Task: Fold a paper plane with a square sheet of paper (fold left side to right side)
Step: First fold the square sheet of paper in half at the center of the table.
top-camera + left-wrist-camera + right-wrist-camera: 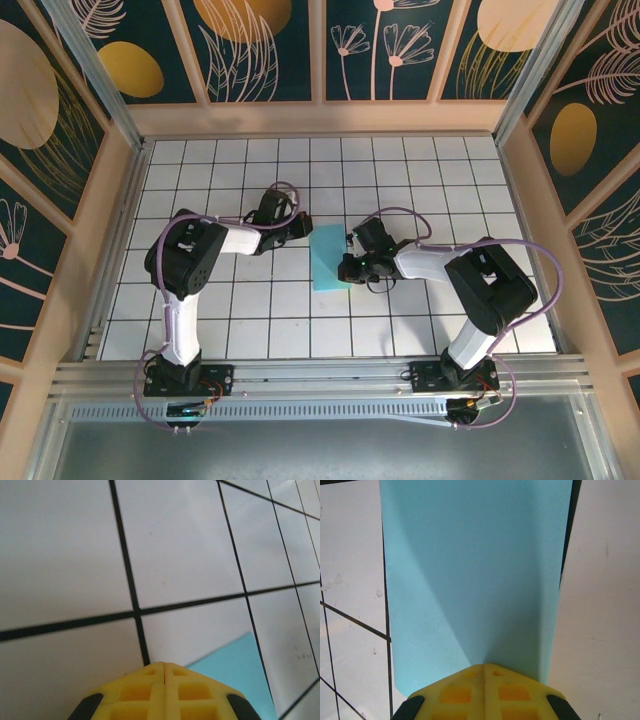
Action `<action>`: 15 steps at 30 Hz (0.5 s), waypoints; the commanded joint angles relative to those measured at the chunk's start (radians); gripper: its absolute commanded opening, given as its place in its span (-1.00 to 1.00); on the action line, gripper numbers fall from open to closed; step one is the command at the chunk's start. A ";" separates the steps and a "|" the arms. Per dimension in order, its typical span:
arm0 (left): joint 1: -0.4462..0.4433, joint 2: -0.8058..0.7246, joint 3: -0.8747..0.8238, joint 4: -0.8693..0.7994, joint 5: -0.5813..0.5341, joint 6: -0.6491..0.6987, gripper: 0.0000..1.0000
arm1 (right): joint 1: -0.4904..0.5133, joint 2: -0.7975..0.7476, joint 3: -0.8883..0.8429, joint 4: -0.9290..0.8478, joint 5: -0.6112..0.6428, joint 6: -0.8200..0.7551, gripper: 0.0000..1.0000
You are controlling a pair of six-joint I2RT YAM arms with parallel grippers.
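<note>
The square sheet of paper [329, 257] lies on the grid table as a turquoise upright rectangle, about one tile wide and two long. My right gripper [346, 268] is shut, its yellow fingertips [484, 666] resting on the sheet [470, 575] near its lower right edge, nothing visibly between the jaws. The sheet's right edge looks slightly raised, with a dark shadow under it. My left gripper [300, 226] is shut too and sits just off the sheet's top left corner; its tips [164, 664] are over bare tile, with a corner of the paper [239, 666] beside them.
The white tiled table [240, 310] with black grid lines is walled by wooden rails [320, 120] at the back and sides. Both arm bases [185, 375] stand at the near edge. Cables loop above each wrist.
</note>
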 commanded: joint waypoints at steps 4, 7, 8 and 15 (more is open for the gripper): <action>0.035 0.054 0.023 -0.065 -0.079 0.009 -1.00 | -0.014 0.055 -0.058 -0.153 0.134 -0.026 -1.00; 0.036 0.033 0.005 -0.045 -0.059 0.013 -1.00 | -0.012 0.053 -0.058 -0.145 0.125 -0.021 -1.00; 0.035 0.019 -0.003 -0.042 -0.058 0.016 -1.00 | -0.011 0.052 -0.058 -0.142 0.121 -0.019 -1.00; 0.035 -0.149 -0.108 -0.051 -0.045 0.043 -1.00 | -0.012 0.033 -0.064 -0.103 0.089 0.003 -1.00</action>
